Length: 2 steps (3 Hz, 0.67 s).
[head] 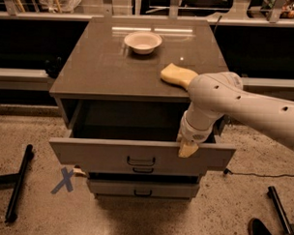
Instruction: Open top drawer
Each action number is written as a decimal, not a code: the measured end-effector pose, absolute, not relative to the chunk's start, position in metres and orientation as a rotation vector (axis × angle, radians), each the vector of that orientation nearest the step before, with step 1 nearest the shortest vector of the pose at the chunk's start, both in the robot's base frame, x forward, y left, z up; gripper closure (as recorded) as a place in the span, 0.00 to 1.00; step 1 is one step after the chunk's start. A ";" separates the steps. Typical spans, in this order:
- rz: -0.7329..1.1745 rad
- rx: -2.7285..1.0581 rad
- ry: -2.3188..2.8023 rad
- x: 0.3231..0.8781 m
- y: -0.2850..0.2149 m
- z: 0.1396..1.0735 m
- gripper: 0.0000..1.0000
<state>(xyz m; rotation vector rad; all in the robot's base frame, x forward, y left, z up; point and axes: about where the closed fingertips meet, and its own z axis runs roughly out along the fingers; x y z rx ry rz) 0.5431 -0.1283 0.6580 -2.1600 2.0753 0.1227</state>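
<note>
The grey cabinet (110,74) stands in the middle of the camera view. Its top drawer (102,154) is pulled out toward me, with a dark open inside behind its flat grey front. The small black pull (140,161) sits at the centre of the front. My gripper (187,149) hangs from the white arm (244,106) and rests at the top edge of the drawer front, right of the pull. Two lower grey drawers (142,189) sit beneath, the bottom one slightly open.
A white bowl (143,42) and a yellow sponge (177,75) lie on the cabinet top. On the floor are a blue tape X (64,180), a black stand leg (19,182) at left, and a black cable (261,174) and bar (279,208) at right.
</note>
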 end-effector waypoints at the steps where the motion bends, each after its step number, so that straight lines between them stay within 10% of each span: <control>1: 0.125 -2.162 2.076 0.542 -0.128 0.657 0.41; 2: 0.127 -2.165 2.076 0.542 -0.128 0.656 0.17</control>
